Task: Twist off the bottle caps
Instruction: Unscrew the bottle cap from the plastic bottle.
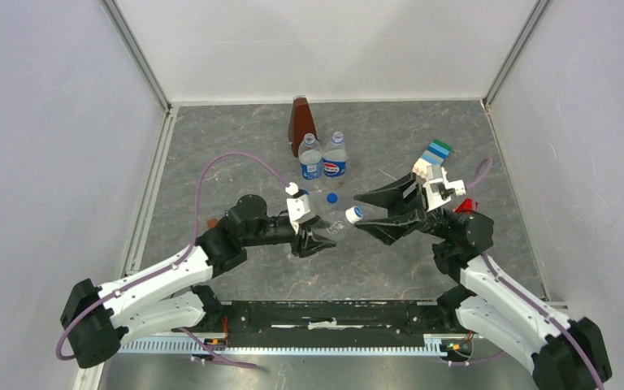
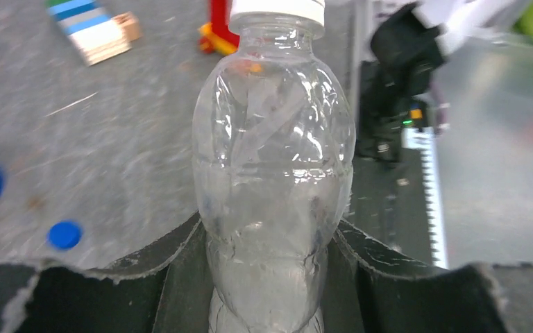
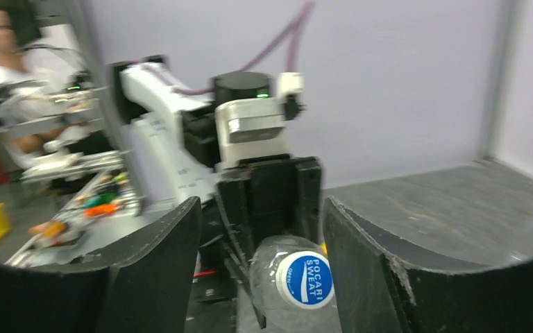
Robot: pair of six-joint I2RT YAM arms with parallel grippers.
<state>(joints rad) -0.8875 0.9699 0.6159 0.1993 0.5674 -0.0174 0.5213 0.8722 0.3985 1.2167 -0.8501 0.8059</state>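
Mid-tabletop (image 1: 211, 146), between my 2 arms: my left hand (image 1: 318, 238) is clamped on the small bottle (image 2: 274, 159), a clear, unlabelled one. Its dark fingers (image 2: 180, 277) press the lower body from both sides. The bottle lies on its side in that grip, neck pointing across toward my right arm.

The white cap (image 3: 305, 279) sits on the neck. It carries a round blue mark reading "POCARI SWEAT" and faces straight into my right wrist camera. My right hand (image 1: 357, 211) is higher than it, jaws spread. The 2 fingers (image 3: 159, 257) flank the cap with a gap on each side, and neither touches it. That hand holds nothing.

Just behind the 2 hands, a loose blue cap (image 1: 332, 197) lies flat on the grey tabletop. It also shows at the lower left of my left wrist view. Farther back, 2 labelled bottles (image 1: 310, 162) (image 1: 335, 160) stand upright and side by side, each with a blue wrap label bearing a red, white and blue logo. Directly behind them stands a brown pyramid-shaped object (image 1: 301, 122), taller than either bottle. I can tell from above that these 2 bottles have no caps on.

To the right, beyond my right wrist, a striped block (image 1: 436, 151) in green, blue and white rests on the tabletop, well apart from the bottles.
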